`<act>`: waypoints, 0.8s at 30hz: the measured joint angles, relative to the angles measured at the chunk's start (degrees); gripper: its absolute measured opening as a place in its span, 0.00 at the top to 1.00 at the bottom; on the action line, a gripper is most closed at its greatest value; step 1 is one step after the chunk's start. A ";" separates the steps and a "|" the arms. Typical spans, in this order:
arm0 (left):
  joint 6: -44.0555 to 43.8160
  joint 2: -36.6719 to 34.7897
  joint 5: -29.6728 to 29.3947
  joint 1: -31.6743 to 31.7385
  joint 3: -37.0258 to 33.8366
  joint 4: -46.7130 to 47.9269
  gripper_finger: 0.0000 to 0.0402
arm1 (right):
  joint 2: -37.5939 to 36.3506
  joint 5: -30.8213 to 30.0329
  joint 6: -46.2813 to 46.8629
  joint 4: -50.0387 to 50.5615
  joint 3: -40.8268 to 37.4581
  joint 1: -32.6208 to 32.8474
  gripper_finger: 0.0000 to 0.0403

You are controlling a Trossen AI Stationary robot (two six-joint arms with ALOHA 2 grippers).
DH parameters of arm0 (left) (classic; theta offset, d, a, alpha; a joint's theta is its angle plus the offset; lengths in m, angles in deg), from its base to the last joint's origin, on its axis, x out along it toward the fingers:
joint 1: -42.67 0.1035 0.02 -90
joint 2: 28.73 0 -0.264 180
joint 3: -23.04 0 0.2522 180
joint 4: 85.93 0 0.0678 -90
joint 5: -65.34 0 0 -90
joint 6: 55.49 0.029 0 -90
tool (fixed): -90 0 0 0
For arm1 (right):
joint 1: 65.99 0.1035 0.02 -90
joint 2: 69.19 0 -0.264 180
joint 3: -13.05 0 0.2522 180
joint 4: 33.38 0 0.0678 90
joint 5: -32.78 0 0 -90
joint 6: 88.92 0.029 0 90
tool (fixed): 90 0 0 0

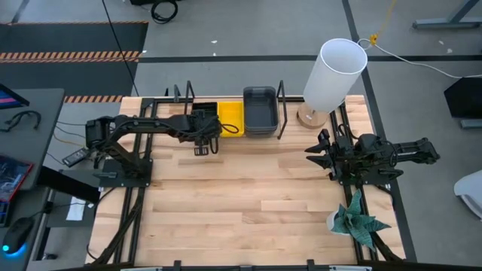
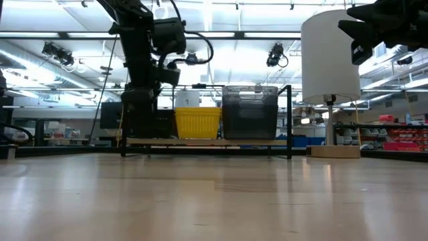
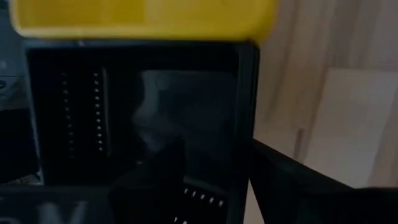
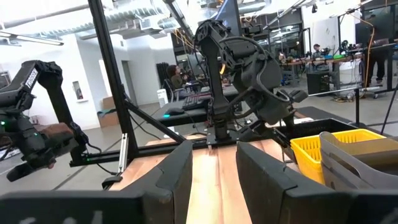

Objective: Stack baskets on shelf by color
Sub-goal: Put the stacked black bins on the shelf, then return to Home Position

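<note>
Upper centre, the left gripper (image 1: pixel 202 129) hangs over the black mesh basket (image 1: pixel 203 113) on the shelf (image 2: pixel 207 142); grip unclear. Next: likely release, retreat. Right gripper (image 1: pixel 320 150) waits, fingers open.

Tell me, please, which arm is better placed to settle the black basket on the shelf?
Left: the left gripper hangs directly over the black basket beside the yellow basket, while the right gripper waits off the shelf.

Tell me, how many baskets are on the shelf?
3 show: a black basket under the left gripper at the shelf's left end, a yellow basket in the middle, and a grey basket beside it. Stacked baskets could hide more inside.
</note>
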 joint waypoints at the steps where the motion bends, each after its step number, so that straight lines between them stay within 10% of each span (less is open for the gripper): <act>1: -0.03 0.00 -0.50 -0.02 0.00 -0.77 0.56 | 0.00 -0.01 0.00 -0.03 0.01 0.01 0.68; 18: -0.07 -8.82 -1.84 -2.88 0.09 -1.02 0.57 | 0.00 -0.01 0.00 -0.05 0.00 -0.01 0.68; 24: -4.79 -18.55 9.69 -2.97 0.09 -2.58 0.59 | 0.00 0.01 0.00 -0.01 0.00 0.00 0.68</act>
